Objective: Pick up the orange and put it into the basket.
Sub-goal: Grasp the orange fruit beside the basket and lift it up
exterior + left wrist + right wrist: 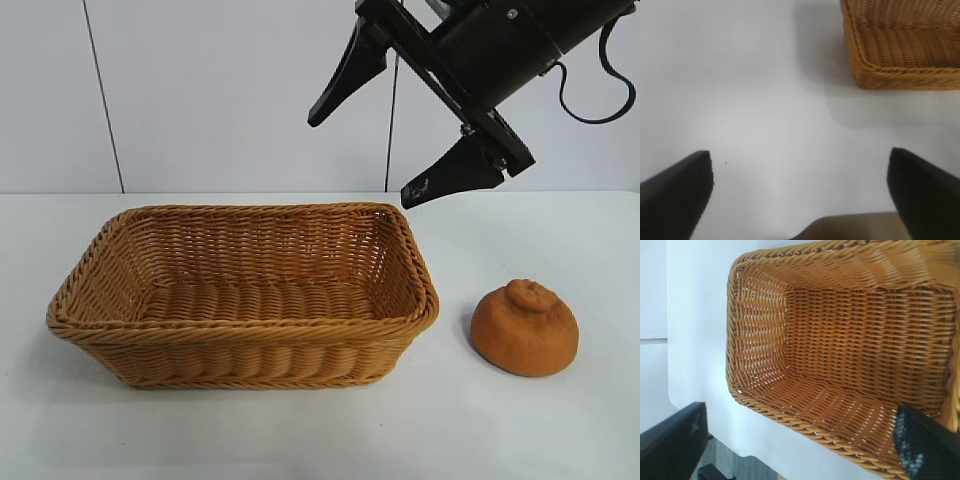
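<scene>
- Orange (525, 330) sits on the white counter (300, 440), at about 3 o'clock from the wicker basket (240, 360) in the exterior view, just beside its right end and not touching it.
- We see the basket resting upright on the counter with nothing inside; its braided rim and sloping woven sides are whole.
- We see the right tool (368, 155) hanging in the air at about 1 o'clock from the basket, above its far right corner, tilted downward. Its black fingers (345, 75) are spread wide apart with nothing between them.
- In the right wrist view, we look straight into the basket's bare woven floor (840, 365) between that tool's two fingertips.
- In the left wrist view, we see the left tool (800, 175) over bare counter, with a corner of the basket (900, 50) ahead of it. Its fingers are likewise spread wide and hold nothing.
</scene>
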Available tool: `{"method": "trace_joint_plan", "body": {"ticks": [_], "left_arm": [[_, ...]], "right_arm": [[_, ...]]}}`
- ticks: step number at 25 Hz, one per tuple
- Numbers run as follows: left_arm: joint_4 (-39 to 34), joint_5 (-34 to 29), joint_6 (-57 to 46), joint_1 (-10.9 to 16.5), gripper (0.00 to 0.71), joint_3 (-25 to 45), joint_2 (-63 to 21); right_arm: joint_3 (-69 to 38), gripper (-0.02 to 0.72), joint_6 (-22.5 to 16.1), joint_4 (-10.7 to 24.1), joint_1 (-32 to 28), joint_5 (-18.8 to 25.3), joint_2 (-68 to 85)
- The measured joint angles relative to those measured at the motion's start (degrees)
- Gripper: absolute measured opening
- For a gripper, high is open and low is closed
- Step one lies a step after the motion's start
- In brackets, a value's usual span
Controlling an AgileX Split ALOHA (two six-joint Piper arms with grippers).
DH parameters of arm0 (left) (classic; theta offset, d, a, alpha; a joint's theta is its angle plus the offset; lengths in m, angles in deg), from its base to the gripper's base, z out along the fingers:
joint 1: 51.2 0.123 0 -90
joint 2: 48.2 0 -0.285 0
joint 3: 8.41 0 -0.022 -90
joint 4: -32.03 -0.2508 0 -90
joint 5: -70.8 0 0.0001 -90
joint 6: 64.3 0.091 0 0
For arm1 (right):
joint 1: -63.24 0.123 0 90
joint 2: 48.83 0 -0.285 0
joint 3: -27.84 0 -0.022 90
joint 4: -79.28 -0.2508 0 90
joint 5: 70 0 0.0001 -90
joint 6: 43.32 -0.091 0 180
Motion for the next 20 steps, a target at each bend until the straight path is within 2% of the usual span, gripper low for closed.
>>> {"method": "trace_joint_plan", "body": {"ticks": [4,8,11,12,13,16,18,20], "left_arm": [[0.0,0.0,0.0,0.0,0.673,0.0,-5.3],[-0.8,0.0,0.0,0.0,0.673,0.0,-7.0],[-1.1,0.0,-0.1,0.0,0.673,0.0,-7.1],[-1.2,0.0,-0.1,0.0,0.673,0.0,-7.1],[-1.2,0.0,-0.1,0.0,0.673,0.0,-7.1],[-1.2,0.0,-0.1,0.0,0.673,0.0,-7.1],[-1.2,0.0,-0.1,0.0,0.673,0.0,-7.1],[-1.2,0.0,-0.1,0.0,0.673,0.0,-7.1]], "right_arm": [[0.2,0.694,-0.1,1.9,0.0,1.3,0.0],[3.0,0.694,-3.1,8.0,0.0,5.4,0.0],[6.0,0.694,-6.3,14.7,0.0,7.2,0.0],[6.0,0.694,-6.3,14.7,0.0,7.2,0.0],[7.6,0.694,-9.6,19.8,0.0,7.6,0.0],[8.7,0.694,-13.8,27.7,-0.3,8.4,0.0],[8.8,0.694,-15.3,31.3,-1.6,9.6,-0.1],[8.8,0.694,-16.1,33.0,-3.9,10.4,-0.7]]}}
